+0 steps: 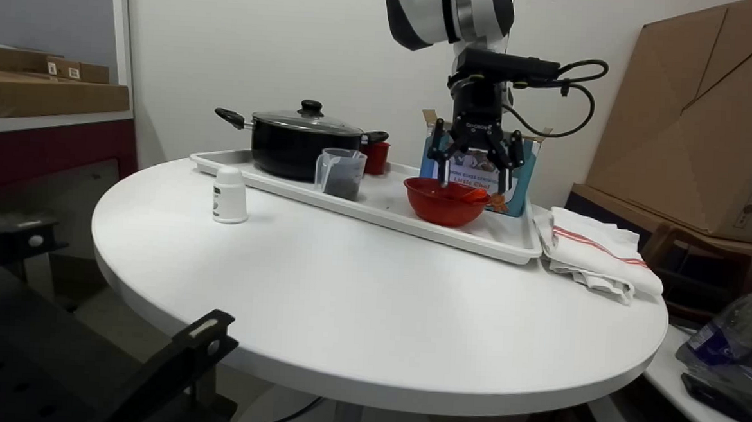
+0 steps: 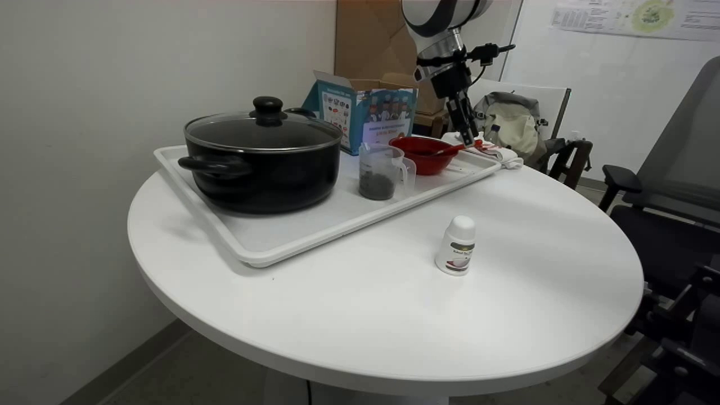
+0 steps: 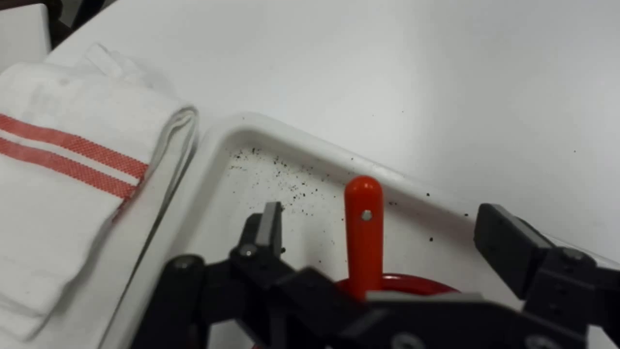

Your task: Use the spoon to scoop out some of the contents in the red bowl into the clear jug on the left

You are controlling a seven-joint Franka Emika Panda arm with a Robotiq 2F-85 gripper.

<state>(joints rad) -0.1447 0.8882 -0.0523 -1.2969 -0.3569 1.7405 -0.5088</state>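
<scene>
Gripper (image 1: 474, 177) spread wide, nothing held, straddling spoon (image 3: 364, 237) in wrist view, likely pre-grasp. Spoon overhangs bowl (image 1: 442, 210), so should be grabbable. In an exterior view: bowl right of centre, jug (image 1: 344, 174) left.

Round white table (image 1: 370, 313): both exterior views look across it from somewhat above.
Tray (image 1: 386, 199): far side, wall (image 1: 243, 43) behind, in an exterior view.
Lidded black pot (image 2: 270, 183): nearest on the tray in an exterior view, backpack (image 2: 514, 126) beyond.
Red-striped towel (image 3: 63, 203), red spoon handle (image 3: 364, 237): wrist view, close, steeply down; towel in all three.
</scene>
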